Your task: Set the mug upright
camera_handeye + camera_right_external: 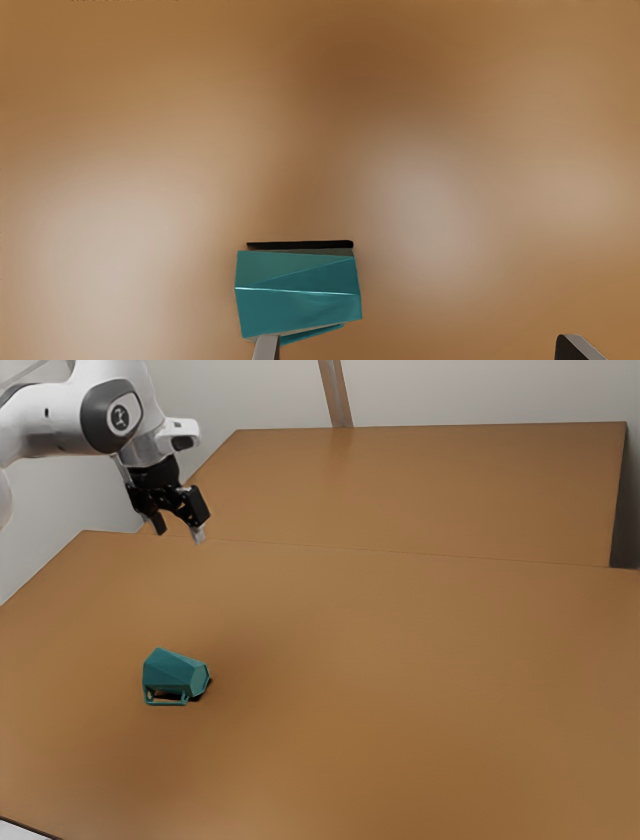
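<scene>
Teal faceted mug (172,673) noted on its side, exterior view's left, below spread, empty black two-finger gripper (179,532).

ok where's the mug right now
The mug lies on its side on the table, toward the exterior view's left, lower in that view than the open claw, its nearest neighbour.

- And here's the broad brown tabletop (400,700), a thin seam (400,552) running right across it!
- Behind it, a pale grey wall (480,395), with a brown upright strip (336,395) meeting the table's far edge.
- Dark grey patch (626,510) at the exterior view's right.
- Wrist view now: soft, pale glows (110,240) over brown!
</scene>
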You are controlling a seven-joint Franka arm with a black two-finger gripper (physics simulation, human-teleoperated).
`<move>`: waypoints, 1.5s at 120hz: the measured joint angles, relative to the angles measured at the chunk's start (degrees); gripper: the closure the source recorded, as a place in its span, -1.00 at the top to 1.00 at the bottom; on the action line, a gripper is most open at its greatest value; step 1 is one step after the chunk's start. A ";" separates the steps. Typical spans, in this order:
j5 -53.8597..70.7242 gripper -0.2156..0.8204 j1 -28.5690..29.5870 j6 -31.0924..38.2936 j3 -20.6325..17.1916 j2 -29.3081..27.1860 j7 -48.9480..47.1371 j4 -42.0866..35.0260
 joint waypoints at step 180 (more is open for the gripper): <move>-52.83 0.58 7.51 38.83 22.28 -15.14 90.80 -55.79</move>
